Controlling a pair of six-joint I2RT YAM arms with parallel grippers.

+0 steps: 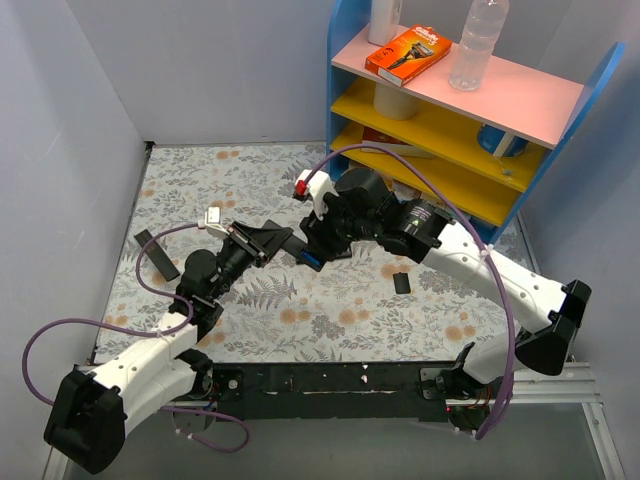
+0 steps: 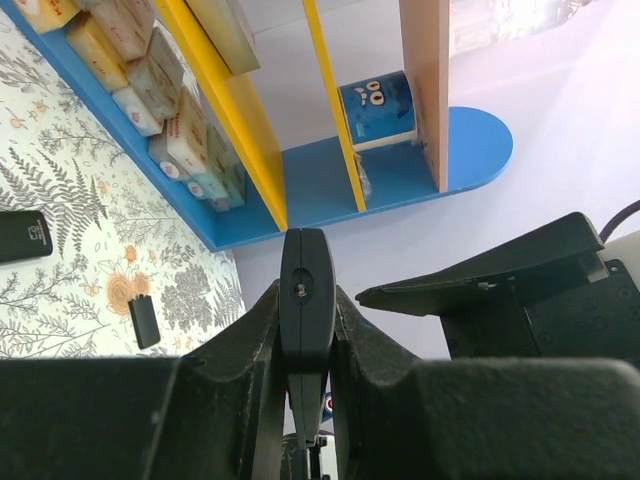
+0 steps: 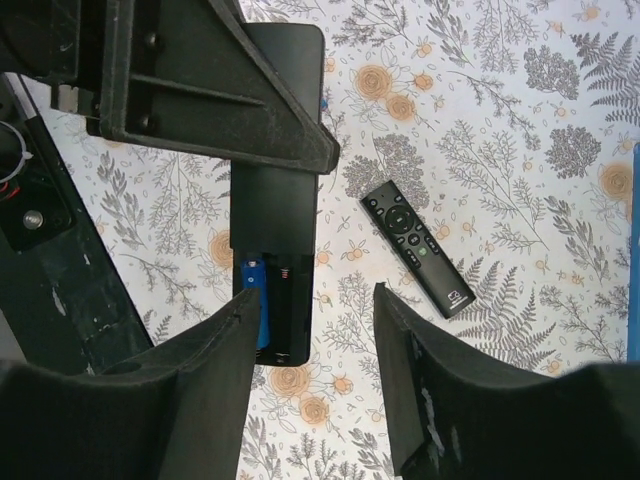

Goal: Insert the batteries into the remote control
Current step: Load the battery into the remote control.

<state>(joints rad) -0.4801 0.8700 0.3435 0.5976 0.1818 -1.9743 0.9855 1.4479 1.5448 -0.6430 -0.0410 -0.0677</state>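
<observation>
Currently your remote control (image 3: pixel 276 215) hangs above the counter (image 3: pixel 520 120), and in the right wrist view it runs from 12 o'clock down into the gap of the right pincer (image 3: pixel 315 300). Its battery bay is open at the near end. One blue battery (image 3: pixel 253 310) sits in the 9 o'clock side of that bay, with its lower end hidden behind the 9 o'clock finger.

Your right pincer stands wide apart and grips nothing. The 9 o'clock finger overlaps the remote control's end beside the battery, but you cannot tell from this view whether it touches. The 3 o'clock finger is off the remote control.

Your left pincer (image 2: pixel 306 315) is clamped on the remote control (image 2: pixel 306 270). In the left wrist view the slim black bar shows end-on, squeezed between the two fingers (image 2: pixel 245 340).

From the top view, the left pincer (image 1: pixel 268 241) and right pincer (image 1: pixel 320 236) meet over the middle of the counter (image 1: pixel 330 320), with the battery (image 1: pixel 310 261) showing blue just at 6 o'clock of them. A thin black cover strip (image 1: pixel 157 254) lies flat at 9 o'clock of the left pincer, well apart. A small black piece (image 1: pixel 401 282) lies at 4 o'clock of the right pincer. A buttoned remote (image 3: pixel 417 247) lies on the counter at 2 o'clock of the right pincer's gap.
</observation>
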